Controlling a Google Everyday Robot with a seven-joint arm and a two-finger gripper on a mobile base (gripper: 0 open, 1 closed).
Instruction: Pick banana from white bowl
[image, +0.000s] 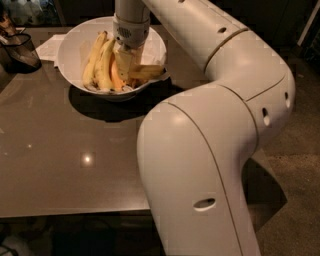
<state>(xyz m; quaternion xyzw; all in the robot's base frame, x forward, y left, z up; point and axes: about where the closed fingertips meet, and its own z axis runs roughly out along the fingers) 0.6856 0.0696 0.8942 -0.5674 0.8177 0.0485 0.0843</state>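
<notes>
The white bowl (68, 46) stands at the far side of the dark table, lined with white paper. Several long pale-yellow bananas (98, 62) lie in its left half, with an orange-tinted one (115, 76) beside them. The shorter plump banana (149, 72) lies at the right side of the bowl, pointing to the right rim. My gripper (126, 67) reaches straight down into the middle of the bowl, right at the left end of that banana. The wrist hides where they meet.
The glossy brown table (75, 150) runs toward me from the bowl. A dark container (20, 50) stands at the far left, with a white paper sheet (50, 46) at the left of the bowl. My large white arm (210, 150) fills the right side of the view.
</notes>
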